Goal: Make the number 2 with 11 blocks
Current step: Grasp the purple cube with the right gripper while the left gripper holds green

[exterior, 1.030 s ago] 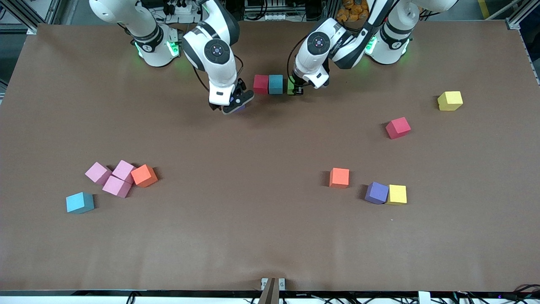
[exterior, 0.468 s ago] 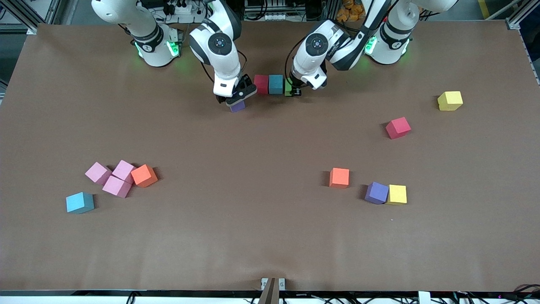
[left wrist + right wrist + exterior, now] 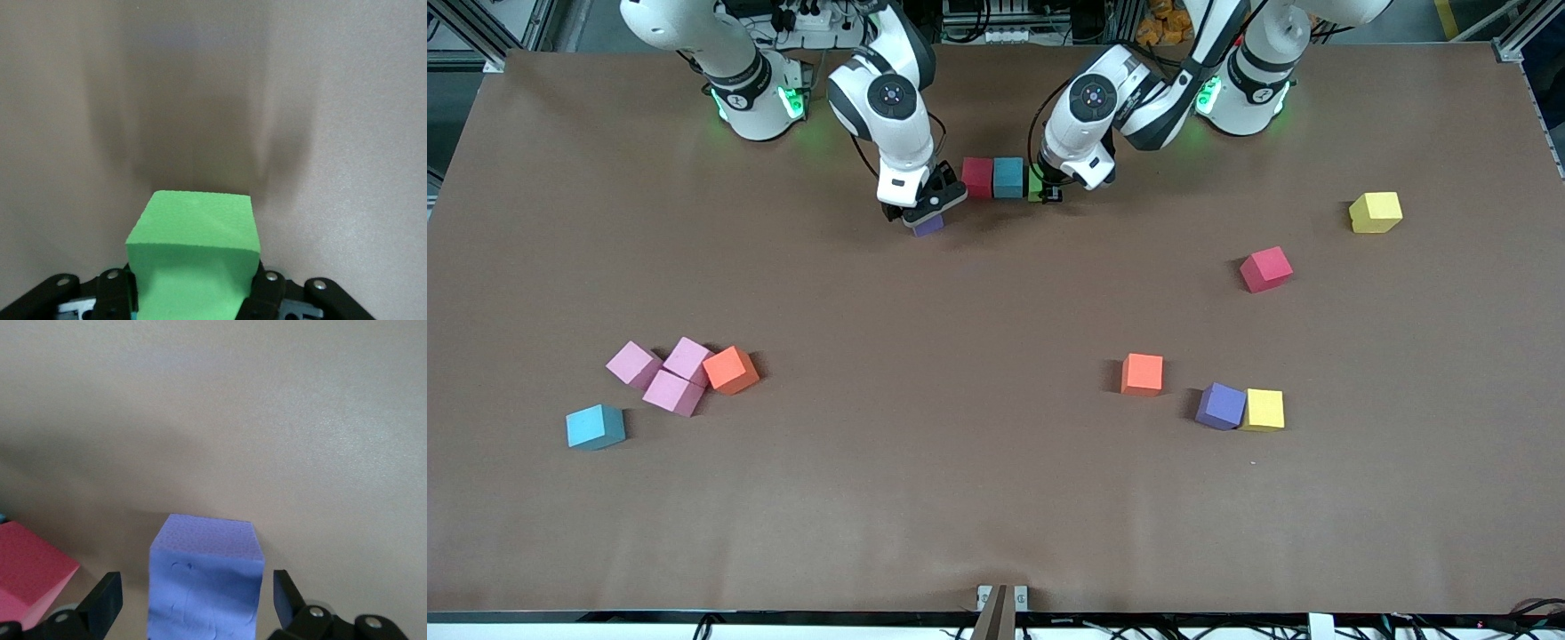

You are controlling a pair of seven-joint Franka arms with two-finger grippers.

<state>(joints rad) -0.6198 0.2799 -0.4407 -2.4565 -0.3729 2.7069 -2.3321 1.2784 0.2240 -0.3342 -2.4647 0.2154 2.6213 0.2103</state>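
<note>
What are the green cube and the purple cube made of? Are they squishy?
Both look like soft matte foam. The green cube has a fine grainy, unshiny surface. The purple cube shows tiny pores and shallow dents, which suggests it squishes a bit.

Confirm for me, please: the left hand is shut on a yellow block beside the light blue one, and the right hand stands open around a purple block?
Not quite: the block in the left hand is green, not yellow, as the left wrist view shows. The rest holds: it sits beside the light blue block, and the right hand is open around the purple block.
</note>
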